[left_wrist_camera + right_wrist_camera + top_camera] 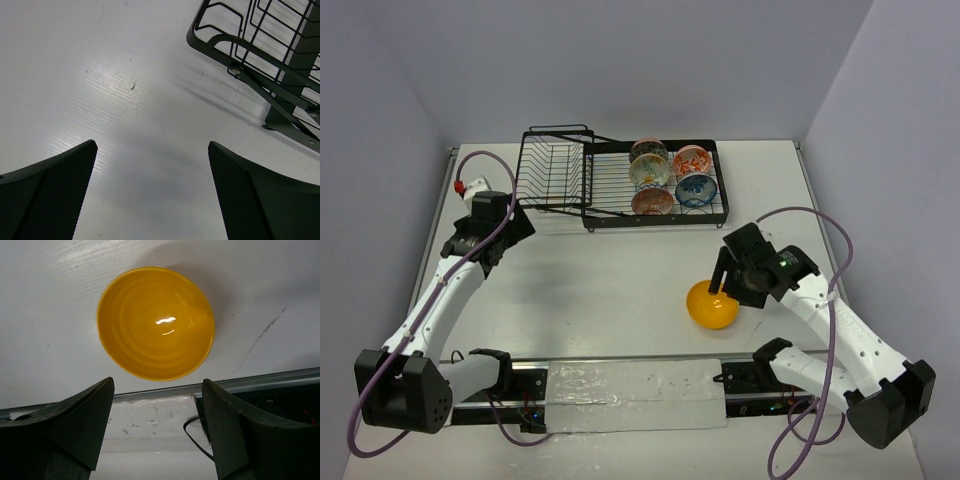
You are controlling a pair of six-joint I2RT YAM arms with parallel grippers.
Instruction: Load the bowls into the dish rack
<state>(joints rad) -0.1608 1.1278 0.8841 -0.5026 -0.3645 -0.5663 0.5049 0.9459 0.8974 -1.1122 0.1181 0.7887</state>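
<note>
Glossy plain orange-yellow bowl (155, 323), upright on table (610, 280)

Overhead light, bright and even in all three views. Top view sharp. The dish rack (620, 190) and the yellow bowl (711, 305) throw only short, soft shadows on the white table (610, 280). Left wrist view: broad pale sheen on the tabletop, soft grey shadow beside the rack's wires. Right wrist view: small white glint in the bowl's middle; the fingers (70, 430) close to the lens are dark, with little detail.
</note>
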